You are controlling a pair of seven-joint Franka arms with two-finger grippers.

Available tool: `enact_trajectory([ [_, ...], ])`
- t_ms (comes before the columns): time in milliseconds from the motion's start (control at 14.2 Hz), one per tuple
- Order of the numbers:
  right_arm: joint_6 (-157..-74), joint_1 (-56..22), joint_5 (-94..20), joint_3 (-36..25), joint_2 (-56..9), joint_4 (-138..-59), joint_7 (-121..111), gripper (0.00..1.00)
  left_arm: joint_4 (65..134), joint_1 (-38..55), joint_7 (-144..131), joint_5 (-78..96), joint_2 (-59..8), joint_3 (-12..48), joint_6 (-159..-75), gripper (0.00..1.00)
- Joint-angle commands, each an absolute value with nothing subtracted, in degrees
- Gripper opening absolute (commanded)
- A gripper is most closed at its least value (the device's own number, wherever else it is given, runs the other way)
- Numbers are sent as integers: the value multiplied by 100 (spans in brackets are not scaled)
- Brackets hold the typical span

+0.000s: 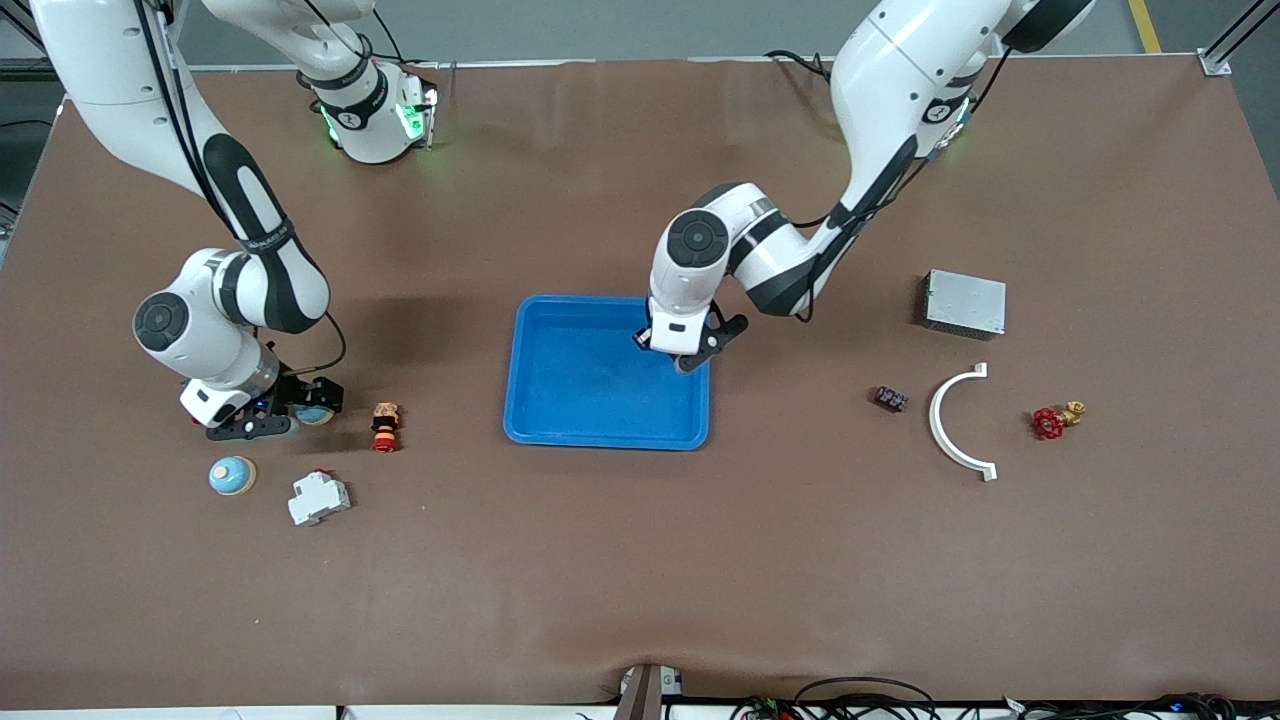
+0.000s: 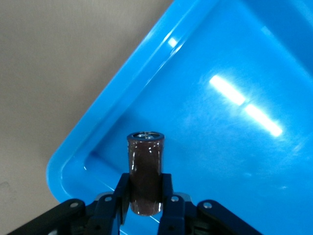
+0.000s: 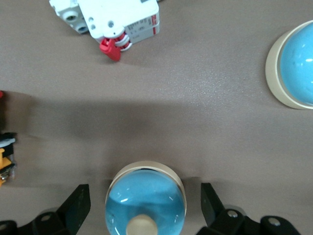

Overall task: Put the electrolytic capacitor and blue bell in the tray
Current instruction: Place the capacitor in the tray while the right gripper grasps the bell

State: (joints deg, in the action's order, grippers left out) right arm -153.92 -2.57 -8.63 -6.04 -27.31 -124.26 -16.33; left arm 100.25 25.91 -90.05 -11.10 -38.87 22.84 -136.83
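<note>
The blue tray (image 1: 560,400) lies mid-table. My left gripper (image 1: 681,356) hangs over the tray's corner toward the left arm's end, shut on the electrolytic capacitor (image 2: 145,169), a dark brown cylinder with a silver top. In the left wrist view the left gripper (image 2: 145,196) clamps it over the tray's floor (image 2: 230,147). My right gripper (image 1: 293,408) is low at the table, open, with a blue bell (image 3: 145,200) between its fingers (image 3: 78,203) and a gap on each side. A second blue bell (image 1: 232,476) sits nearer the camera.
A white circuit breaker (image 1: 318,497) and a red-and-yellow push button (image 1: 385,425) lie close to the right gripper. Toward the left arm's end are a grey metal box (image 1: 964,302), a small dark part (image 1: 891,398), a white curved piece (image 1: 958,425) and a red valve (image 1: 1052,420).
</note>
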Motion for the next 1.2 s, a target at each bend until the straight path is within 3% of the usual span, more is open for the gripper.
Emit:
enact_trajectory([
  [0,-15398,-237,-976,-598,-2646,-12507,-1731,100,9888,2672,-9097,-1248,-4017,2180,-13632,0],
  [70,-15398,-229,-976,-598,-2646,-12507,-1731,100,9888,2663,-9105,-1239,-4017,2180,-13632,13],
  [141,-15398,-229,-976,-598,-2637,-12507,-1731,100,9888,2654,-9123,-1248,-3999,2180,-13623,49],
  [211,-15390,-229,-976,-598,-2628,-12507,-1731,100,9870,2637,-9158,-1239,-3964,2180,-13623,99],
  [422,-15136,-237,-976,-606,-2593,-12472,-1731,99,9721,2383,-9176,-1213,-3649,2180,-13187,100],
  [774,-14994,-229,-967,-606,-2514,-12419,-1758,87,9721,1584,-8328,-1257,-2726,2188,-11622,100],
  [915,-14994,-229,-967,-606,-2514,-12419,-1758,82,9834,1066,-7823,-1231,-2550,2197,-11408,100],
  [1056,-14994,-229,-967,-606,-2514,-12419,-1845,56,9975,529,-7752,-1222,-2496,2276,-11399,100],
  [1126,-14994,-220,-967,-606,-2514,-12419,-1950,33,10071,336,-7708,-1230,-2470,2276,-11399,100],
])
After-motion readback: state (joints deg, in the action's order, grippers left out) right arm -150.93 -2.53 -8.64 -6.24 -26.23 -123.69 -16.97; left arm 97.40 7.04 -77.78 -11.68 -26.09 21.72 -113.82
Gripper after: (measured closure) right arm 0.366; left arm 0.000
